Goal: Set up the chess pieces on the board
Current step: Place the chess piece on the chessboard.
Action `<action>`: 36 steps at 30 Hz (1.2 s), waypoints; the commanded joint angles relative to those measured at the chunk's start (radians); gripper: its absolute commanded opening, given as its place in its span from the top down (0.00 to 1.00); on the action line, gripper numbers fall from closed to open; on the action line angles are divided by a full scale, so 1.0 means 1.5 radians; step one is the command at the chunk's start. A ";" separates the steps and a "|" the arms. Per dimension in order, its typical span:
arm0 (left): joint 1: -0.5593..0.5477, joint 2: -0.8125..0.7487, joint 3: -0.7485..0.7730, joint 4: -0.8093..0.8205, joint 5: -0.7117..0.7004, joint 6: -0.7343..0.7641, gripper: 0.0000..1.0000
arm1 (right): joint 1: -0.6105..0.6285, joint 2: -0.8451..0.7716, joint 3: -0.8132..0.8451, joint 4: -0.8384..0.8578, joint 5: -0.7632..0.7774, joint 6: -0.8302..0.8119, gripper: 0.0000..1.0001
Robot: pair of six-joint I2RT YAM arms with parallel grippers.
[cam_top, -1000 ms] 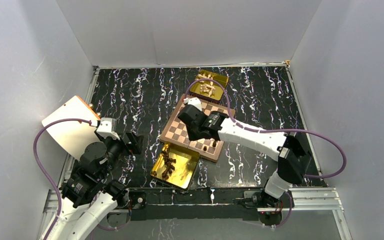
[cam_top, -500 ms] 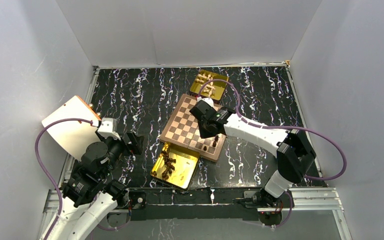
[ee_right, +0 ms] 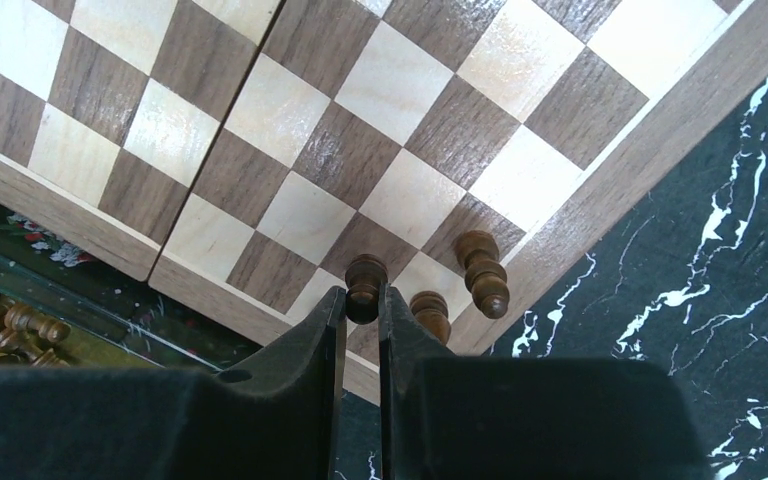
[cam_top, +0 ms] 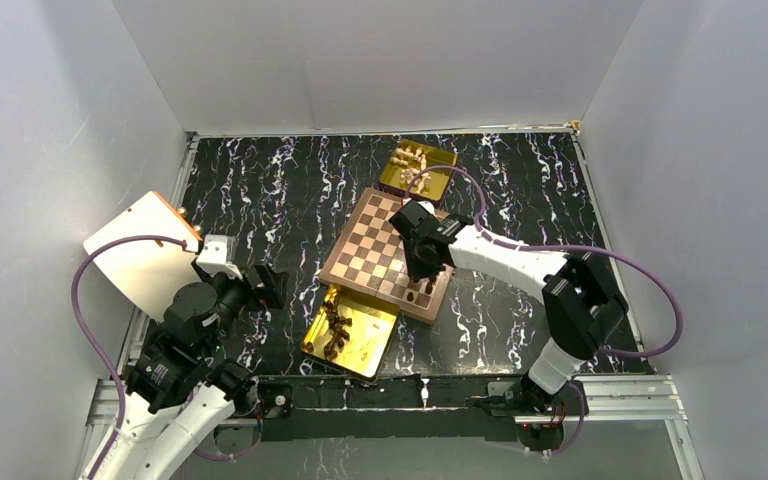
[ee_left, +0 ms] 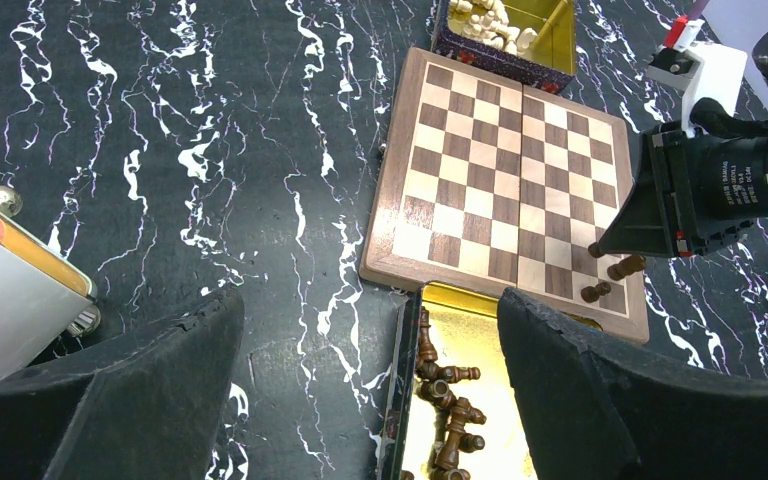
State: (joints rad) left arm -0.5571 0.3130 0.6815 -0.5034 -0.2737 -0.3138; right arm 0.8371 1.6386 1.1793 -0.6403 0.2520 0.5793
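1. The right end effector (ee_right: 362,303) has its fingers drawn close, clamped on the head of one dark chessman (ee_right: 365,278).
2. The held piece sits over the edge row of the board (cam_top: 365,255), close to the near corner on the robot's right. I cannot tell whether its base touches the wood.
3. Two loose dark chessmen are just beside it on the same corner. One (ee_right: 430,312) stands upright next to the right-hand finger. The other (ee_right: 484,272) stands upright too, beside the reddish rim.
4. The board rests mid-desk, turned at an angle to the desk (cam_top: 260,190) edges.
5. The near gold tray (cam_top: 375,332) lies just beside the board's near edge. A heap of dark chessmen (cam_top: 335,326) lies in it, most of them toppled.
6. The far gold tray (cam_top: 442,162) lies at the board's far edge, with cream chessmen (cam_top: 415,176) bunched inside.
7. The left end effector (ee_left: 368,305) has its fingers spread wide with nothing between them. It hangs above the marbled desk left of the board, well apart from it.
8. A white panel (cam_top: 138,250) with an orange edge sits at the desk's left side.
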 commanded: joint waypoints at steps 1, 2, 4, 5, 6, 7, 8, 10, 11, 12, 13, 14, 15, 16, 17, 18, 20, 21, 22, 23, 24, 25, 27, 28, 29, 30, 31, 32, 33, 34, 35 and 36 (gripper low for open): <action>0.005 0.006 0.001 0.006 -0.004 0.003 0.06 | -0.003 0.007 0.000 0.026 -0.012 -0.005 0.78; 0.004 0.007 0.000 0.006 -0.003 0.004 0.06 | -0.003 0.008 -0.001 0.026 -0.012 -0.006 0.78; 0.004 0.008 0.001 0.006 -0.003 0.004 0.06 | -0.003 0.009 -0.002 0.027 -0.014 -0.006 0.78; 0.005 0.008 0.000 0.006 -0.003 0.005 0.06 | -0.003 0.009 -0.002 0.027 -0.015 -0.006 0.78; 0.004 0.009 0.000 0.006 -0.003 0.005 0.06 | -0.003 0.009 -0.003 0.028 -0.016 -0.006 0.78; 0.005 0.008 0.001 0.006 -0.003 0.004 0.06 | -0.004 0.011 -0.003 0.028 -0.017 -0.005 0.78; 0.004 0.008 0.001 0.007 -0.003 0.005 0.06 | -0.004 0.012 -0.003 0.027 -0.018 -0.005 0.78; 0.004 0.006 0.000 0.006 -0.003 0.004 0.06 | -0.004 0.014 -0.003 0.025 -0.018 -0.003 0.78; 0.004 0.005 0.001 0.006 -0.003 0.004 0.06 | -0.004 0.015 -0.003 0.024 -0.018 -0.002 0.78; 0.004 0.005 0.001 0.006 -0.003 0.004 0.06 | -0.004 0.015 -0.002 0.022 -0.018 -0.001 0.78; 0.004 0.005 0.000 0.006 -0.003 0.004 0.06 | -0.004 0.016 -0.002 0.020 -0.018 -0.001 0.78; 0.004 0.005 0.001 0.006 -0.003 0.004 0.06 | -0.004 0.018 -0.002 0.017 -0.019 0.000 0.78; 0.004 0.004 0.001 0.006 -0.003 0.004 0.06 | -0.004 0.018 -0.002 0.016 -0.018 0.001 0.77; 0.004 0.005 0.001 0.006 -0.003 0.004 0.06 | -0.004 0.018 -0.002 0.014 -0.019 0.001 0.77; 0.004 0.005 0.001 0.006 -0.003 0.004 0.06 | -0.004 0.019 -0.003 0.014 -0.019 0.001 0.77; 0.004 0.005 0.000 0.006 -0.003 0.004 0.06 | -0.004 0.021 -0.003 0.013 -0.019 0.000 0.77; 0.004 0.004 0.000 0.006 -0.003 0.004 0.06 | -0.004 0.024 -0.003 0.013 -0.018 0.000 0.77; 0.005 0.005 0.000 0.006 -0.003 0.004 0.06 | -0.005 0.024 -0.003 0.013 -0.019 0.000 0.77; 0.004 0.005 0.001 0.006 -0.003 0.004 0.06 | -0.005 0.026 -0.003 0.013 -0.020 0.000 0.77; 0.004 0.005 0.001 0.006 -0.003 0.004 0.06 | -0.005 0.027 -0.003 0.013 -0.020 0.000 0.77; 0.004 0.004 0.000 0.006 -0.003 0.004 0.06 | -0.004 0.028 -0.003 0.013 -0.020 0.000 0.77; 0.004 0.004 0.000 0.006 -0.003 0.004 0.06 | -0.004 0.028 -0.003 0.013 -0.021 0.001 0.77; 0.004 0.003 0.000 0.006 -0.003 0.004 0.06 | -0.004 0.029 -0.003 0.014 -0.021 0.001 0.76; 0.004 0.003 0.000 0.006 -0.003 0.004 0.06 | -0.005 0.030 -0.004 0.014 -0.020 0.001 0.76; 0.004 0.002 0.000 0.006 -0.003 0.004 0.06 | -0.004 0.030 -0.004 0.014 -0.019 0.001 0.76; 0.004 0.002 -0.001 0.006 -0.003 0.004 0.06 | -0.004 0.032 -0.004 0.014 -0.019 0.001 0.76; 0.005 0.002 -0.001 0.006 -0.003 0.003 0.06 | -0.004 0.032 -0.003 0.014 -0.019 0.000 0.76; 0.004 0.002 -0.001 0.006 -0.003 0.004 0.06 | -0.004 0.033 -0.003 0.014 -0.019 0.001 0.76; 0.004 0.002 0.000 0.006 -0.003 0.003 0.06 | -0.004 0.034 -0.003 0.014 -0.020 0.001 0.76; 0.005 0.003 -0.001 0.006 -0.003 0.004 0.06 | -0.004 0.034 -0.003 0.014 -0.020 0.001 0.75; 0.004 0.002 -0.001 0.006 -0.003 0.003 0.06 | -0.004 0.034 -0.003 0.014 -0.021 0.001 0.74; 0.004 0.002 -0.001 0.006 -0.003 0.004 0.06 | -0.004 0.034 -0.003 0.013 -0.021 0.001 0.73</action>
State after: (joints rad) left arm -0.5571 0.3134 0.6815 -0.5034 -0.2733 -0.3138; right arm 0.8330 1.6897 1.1793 -0.6262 0.2241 0.5755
